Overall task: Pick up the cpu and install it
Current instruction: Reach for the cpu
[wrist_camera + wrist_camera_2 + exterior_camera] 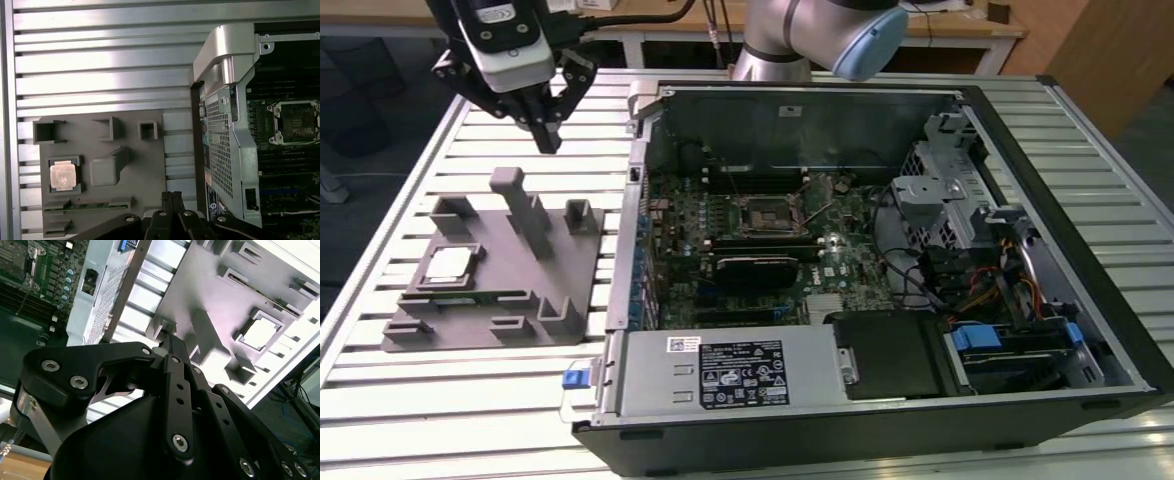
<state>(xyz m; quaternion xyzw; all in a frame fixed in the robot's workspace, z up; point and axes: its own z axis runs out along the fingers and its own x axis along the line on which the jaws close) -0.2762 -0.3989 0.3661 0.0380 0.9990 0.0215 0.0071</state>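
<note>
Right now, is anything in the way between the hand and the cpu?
Nothing covers the cpu; its top is bare in the tray. The hand hangs off to the side, and the tray's tall blocks stand between them.

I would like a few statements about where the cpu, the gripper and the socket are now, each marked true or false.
1. The cpu lies in a recess of the grey tray. True.
2. The gripper holds the cpu. False: it is shut on nothing, near the tray.
3. The cpu sits in the motherboard socket. False: the socket is empty.
4. The computer case is open, with its motherboard in view. True.
</note>
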